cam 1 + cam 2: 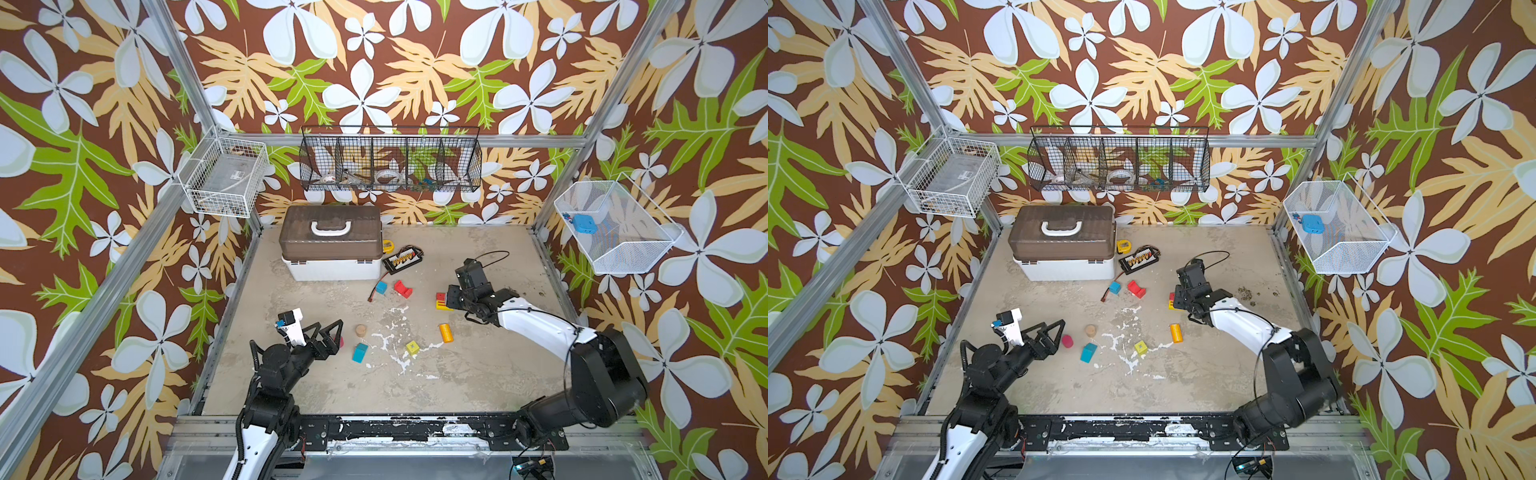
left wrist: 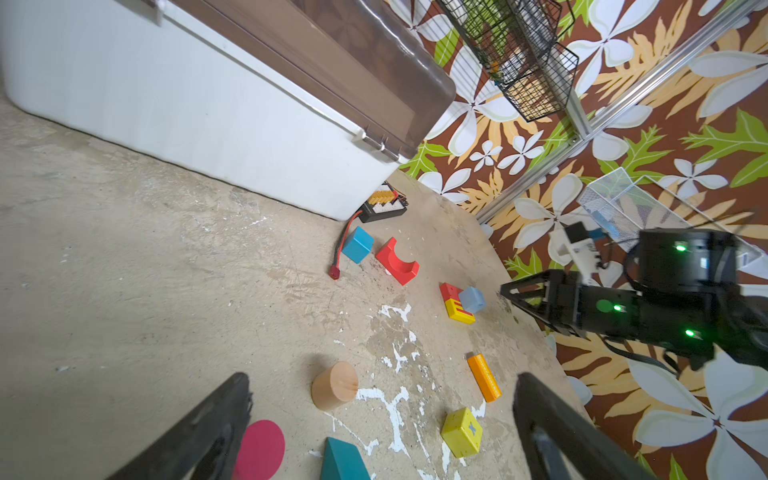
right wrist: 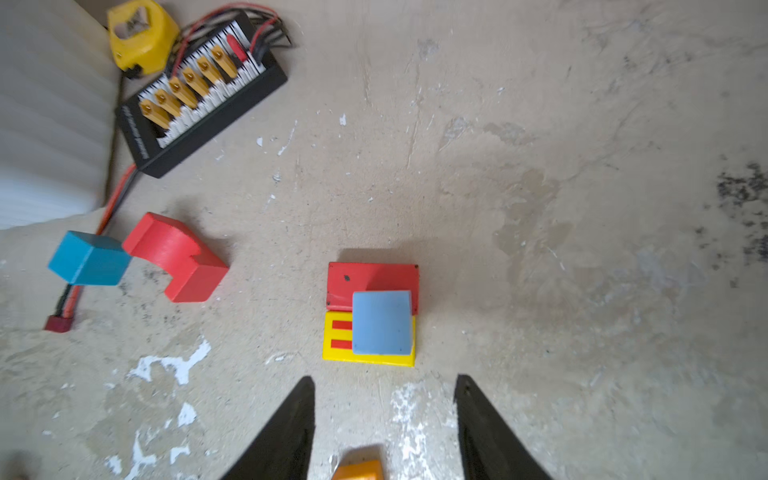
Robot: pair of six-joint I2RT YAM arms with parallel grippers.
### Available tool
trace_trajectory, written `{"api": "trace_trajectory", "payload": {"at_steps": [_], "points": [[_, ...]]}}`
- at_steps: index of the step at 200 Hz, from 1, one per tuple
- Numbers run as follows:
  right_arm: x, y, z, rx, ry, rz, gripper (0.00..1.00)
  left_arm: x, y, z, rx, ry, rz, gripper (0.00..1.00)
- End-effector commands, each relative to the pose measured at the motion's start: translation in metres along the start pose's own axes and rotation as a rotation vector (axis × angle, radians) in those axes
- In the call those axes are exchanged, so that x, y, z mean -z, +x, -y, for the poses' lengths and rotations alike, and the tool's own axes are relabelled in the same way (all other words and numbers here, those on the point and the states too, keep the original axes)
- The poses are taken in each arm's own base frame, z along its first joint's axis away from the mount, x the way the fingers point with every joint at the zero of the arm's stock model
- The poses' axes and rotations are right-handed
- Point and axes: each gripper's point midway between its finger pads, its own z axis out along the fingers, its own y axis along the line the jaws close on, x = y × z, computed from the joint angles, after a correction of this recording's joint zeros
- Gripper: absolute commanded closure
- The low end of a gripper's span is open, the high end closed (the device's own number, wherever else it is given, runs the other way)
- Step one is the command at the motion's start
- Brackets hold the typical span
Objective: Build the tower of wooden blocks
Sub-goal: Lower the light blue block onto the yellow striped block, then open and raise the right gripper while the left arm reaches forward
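Right gripper (image 3: 384, 377), left gripper (image 2: 382, 378): fingers spread, nothing held. Pale blue wood cube (image 3: 382, 322) stacked off-centre on red flat block (image 3: 370, 278) and yellow flat block (image 3: 374, 359), just ahead of right fingertips. Could be knocked off if bumped.

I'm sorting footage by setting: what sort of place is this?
Probably a robot test cell, not a home: an aluminium frame with floral-print walls, two arms mounted at the front, and wire baskets hung up.

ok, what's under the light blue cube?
The light blue cube sits over a red block and a yellow striped block, overlapping both. Their surfaces beneath it are covered.
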Motion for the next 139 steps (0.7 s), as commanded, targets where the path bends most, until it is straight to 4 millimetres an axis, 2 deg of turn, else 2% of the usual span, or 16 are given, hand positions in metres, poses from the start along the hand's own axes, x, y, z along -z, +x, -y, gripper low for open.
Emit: {"api": "trace_trajectory", "payload": {"at_steps": [1,18,31,61,75,102,123,139], "points": [[0.019,-0.008,-0.014,-0.03,-0.087,0.057,0.38,0.001,-0.006,-0.009,0.007,-0.064,0.026,0.0],[0.036,-0.013,-0.03,-0.003,-0.138,0.106,0.32,0.001,-0.008,-0.014,0.014,-0.094,0.034,0.01],[0.045,-0.015,-0.044,0.028,-0.167,0.126,0.31,0.001,-0.008,-0.016,0.014,-0.101,0.037,0.03],[0.055,-0.007,-0.078,0.065,-0.253,0.122,0.31,0.001,-0.009,-0.015,0.012,-0.095,0.043,0.1],[0.057,-0.005,-0.085,0.083,-0.272,0.128,0.31,0.001,-0.011,-0.015,0.005,-0.1,0.054,0.11],[0.064,-0.013,-0.068,0.098,-0.212,0.196,0.31,0.0,-0.014,-0.021,-0.011,-0.136,0.062,0.13],[0.077,-0.027,-0.041,0.06,-0.143,0.307,0.26,-0.002,-0.014,-0.02,-0.024,-0.137,0.05,0.15],[0.078,-0.036,-0.014,0.027,-0.133,0.364,0.25,-0.005,-0.013,-0.023,-0.036,-0.169,0.018,0.14]]}}
